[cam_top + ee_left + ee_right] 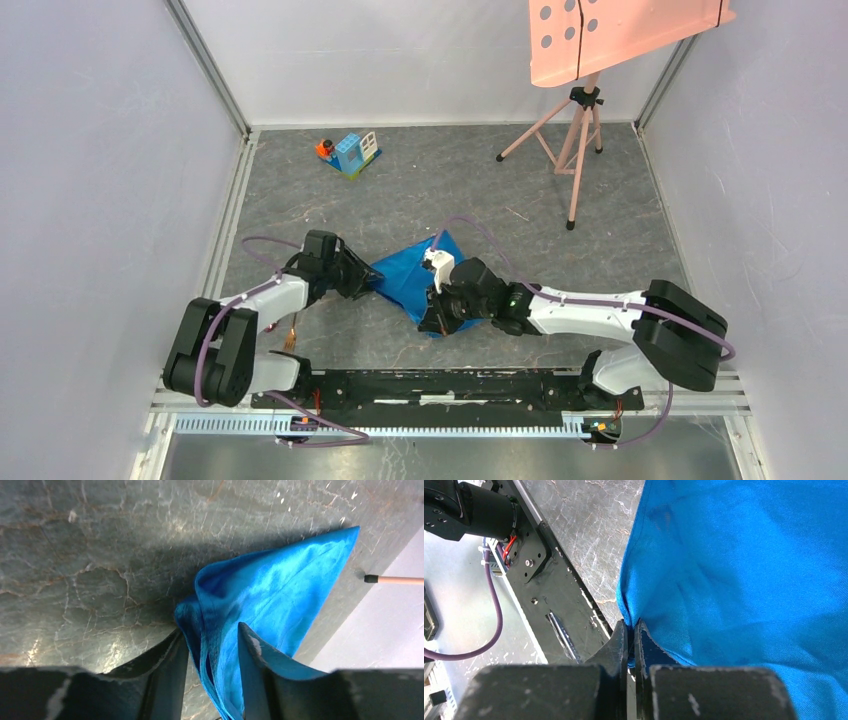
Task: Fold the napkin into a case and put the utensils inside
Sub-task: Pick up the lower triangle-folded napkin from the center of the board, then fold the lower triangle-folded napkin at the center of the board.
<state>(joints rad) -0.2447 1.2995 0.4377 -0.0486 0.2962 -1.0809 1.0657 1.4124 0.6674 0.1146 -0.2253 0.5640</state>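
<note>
- napkin [405,272]: bright blue cloth, roughly centre of the table [600,270], rumpled into a rough triangle with its peak at 12 o'clock. Not a case yet.
- left gripper [368,281]: at the napkin's 9 o'clock edge. In the left wrist view the fingers [167,662] stand apart on either side of a bunched, doubled-over edge. Cloth sits in the gap but does not look pinched flat. Probably lined up there to take that edge for a fold.
- right gripper [630,630]: at the napkin's 6 to 7 o'clock corner. Fingers pressed together on the cloth's hem, a thin bit caught between the tips. Likely anchoring that corner so the cloth can be tensioned or lifted from two points.
- utensils: a small copper-coloured sliver [292,338] at 7 o'clock from the napkin, beside the left arm, may be one of them. Too small to tell spoon from fork. Nothing is inside the cloth.
- stage, my read: early, folding step, two-point grab being set up.
- risk: slick, shiny fabric could slip from a shallow hem pinch.
- clutter: toy block house [352,153] at 11 o'clock, pink tripod [572,150] at 1 o'clock, both well apart from the napkin.
</note>
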